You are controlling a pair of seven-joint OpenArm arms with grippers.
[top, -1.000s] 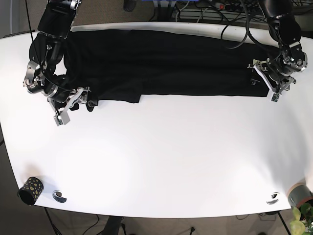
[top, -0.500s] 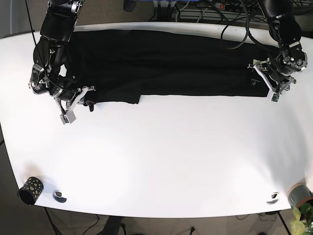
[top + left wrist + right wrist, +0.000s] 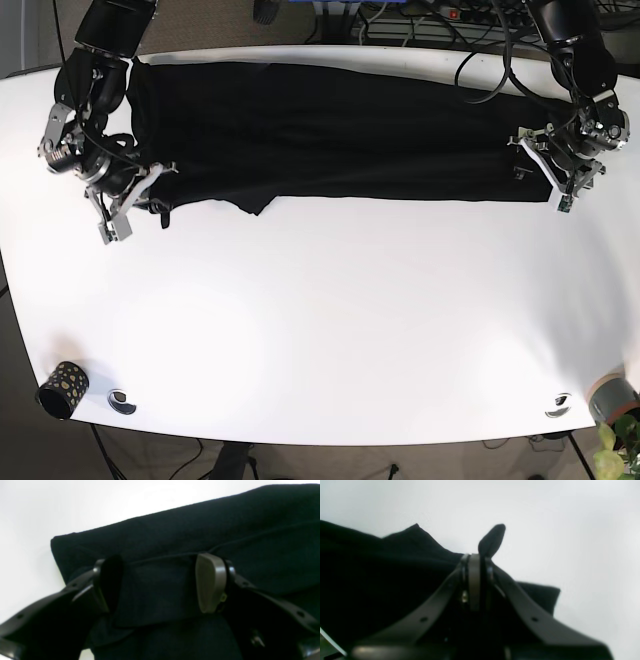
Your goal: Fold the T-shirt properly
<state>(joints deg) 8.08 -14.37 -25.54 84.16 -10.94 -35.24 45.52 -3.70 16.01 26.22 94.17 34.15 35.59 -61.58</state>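
The black T-shirt (image 3: 330,130) lies in a long band across the far side of the white table (image 3: 330,320). My right gripper (image 3: 150,192), at the band's left end, is shut on the T-shirt (image 3: 370,575). In the right wrist view, a tuft of cloth pokes out beyond the right gripper (image 3: 478,560). My left gripper (image 3: 550,172) is at the band's right end. In the left wrist view this left gripper (image 3: 160,583) is open, its fingers (image 3: 211,582) straddling a flat fold of the T-shirt (image 3: 225,525) near the hem corner.
A dark dotted cup (image 3: 62,388) stands at the front left corner of the table. A grey pot with a plant (image 3: 612,398) is at the front right. Cables (image 3: 420,20) run behind the table's far edge.
My right gripper has moved up and to the left, dragging the shirt's lower left edge with it; the hanging flap has shifted left. The left gripper has stayed in place.
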